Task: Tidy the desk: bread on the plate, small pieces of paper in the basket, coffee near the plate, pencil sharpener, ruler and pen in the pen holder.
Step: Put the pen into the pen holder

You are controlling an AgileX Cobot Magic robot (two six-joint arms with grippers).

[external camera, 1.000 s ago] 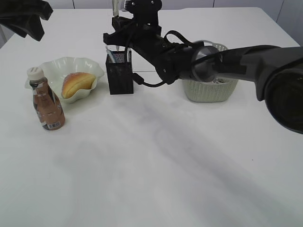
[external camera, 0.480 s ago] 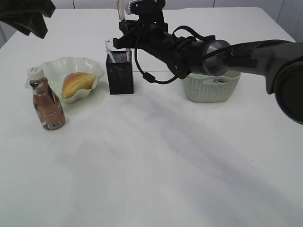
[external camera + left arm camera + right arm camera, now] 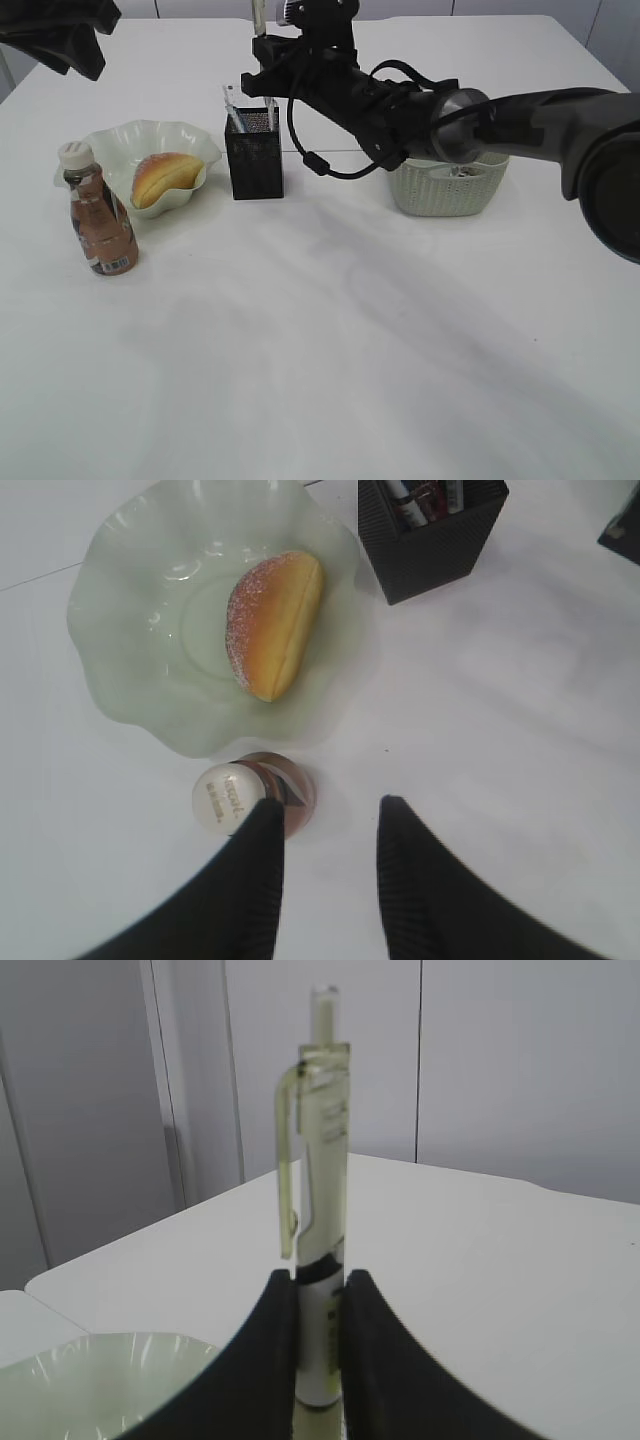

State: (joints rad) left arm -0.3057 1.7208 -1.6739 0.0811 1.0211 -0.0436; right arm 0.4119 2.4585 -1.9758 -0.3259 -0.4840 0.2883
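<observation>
I see bread (image 3: 163,177) on the plate (image 3: 120,140), coffee (image 3: 97,215) beside it; only the pen (image 3: 320,1210) remains, clamped upright in my right gripper (image 3: 320,1305) above the pen holder (image 3: 253,152); left gripper (image 3: 325,825) released.

From the exterior view I lose the pen (image 3: 258,12) at the top edge, and the left arm (image 3: 62,35) is cropped at the top-left corner. The basket (image 3: 447,192) contents are too small to identify. In the right wrist view the pen's tip hides below the jaws. The pen holder (image 3: 432,528) is cut off.
</observation>
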